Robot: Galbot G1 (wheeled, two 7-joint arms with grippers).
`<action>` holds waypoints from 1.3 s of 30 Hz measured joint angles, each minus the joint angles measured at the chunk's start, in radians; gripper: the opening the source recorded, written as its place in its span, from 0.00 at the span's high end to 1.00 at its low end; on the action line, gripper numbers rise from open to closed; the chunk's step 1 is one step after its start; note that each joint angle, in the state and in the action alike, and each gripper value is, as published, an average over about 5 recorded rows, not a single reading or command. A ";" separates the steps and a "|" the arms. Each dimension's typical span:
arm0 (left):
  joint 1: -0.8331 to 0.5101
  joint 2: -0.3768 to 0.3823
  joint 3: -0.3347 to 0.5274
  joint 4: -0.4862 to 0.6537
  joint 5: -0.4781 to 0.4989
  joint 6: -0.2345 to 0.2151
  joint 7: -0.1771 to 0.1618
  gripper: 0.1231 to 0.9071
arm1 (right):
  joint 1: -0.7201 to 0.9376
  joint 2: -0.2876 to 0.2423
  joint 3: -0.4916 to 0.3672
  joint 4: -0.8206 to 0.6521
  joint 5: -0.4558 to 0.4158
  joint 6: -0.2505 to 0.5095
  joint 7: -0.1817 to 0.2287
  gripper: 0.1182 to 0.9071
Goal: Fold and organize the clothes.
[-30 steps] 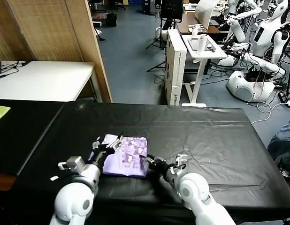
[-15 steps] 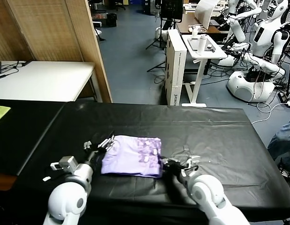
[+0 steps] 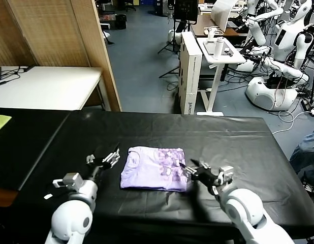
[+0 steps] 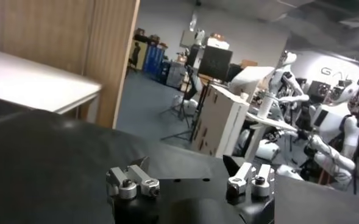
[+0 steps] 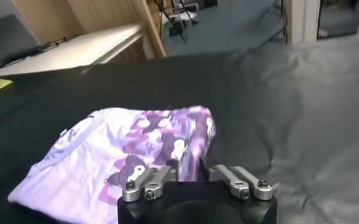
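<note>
Right gripper (image 3: 197,172) open, empty, just beside folded lavender T-shirt (image 3: 154,168); left gripper (image 3: 102,159) wide open

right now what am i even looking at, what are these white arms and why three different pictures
This is a two-armed robot folding laundry. The wide picture comes from a camera on its head, looking down at a black-covered table. The other two come from cameras on its wrists, so each shows its own metal fingers up close. On the table lies a folded lavender T-shirt with a purple print. The left gripper sits beside the shirt's left edge, open and holding nothing. The right gripper is at the shirt's right edge with its fingers apart; nothing is lifted. A yellow-green cloth lies far left.
</note>
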 joint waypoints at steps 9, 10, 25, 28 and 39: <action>0.068 0.107 0.001 0.020 0.040 -0.144 0.042 0.00 | -0.134 -0.019 0.099 0.068 -0.236 0.300 -0.015 0.00; 0.079 0.120 -0.002 0.016 0.043 -0.148 0.041 0.00 | -0.155 -0.015 0.112 0.076 -0.253 0.320 -0.012 0.00; 0.303 0.220 -0.040 -0.082 0.019 -0.142 -0.024 0.00 | -0.515 0.110 0.230 0.159 -0.465 0.525 0.049 0.00; 0.349 0.224 -0.047 -0.092 0.022 -0.163 -0.021 0.00 | -0.568 0.136 0.232 0.162 -0.491 0.546 0.070 0.00; 0.524 0.213 -0.119 -0.163 0.031 -0.227 0.012 0.00 | -0.723 0.182 0.229 0.227 -0.504 0.622 0.132 0.00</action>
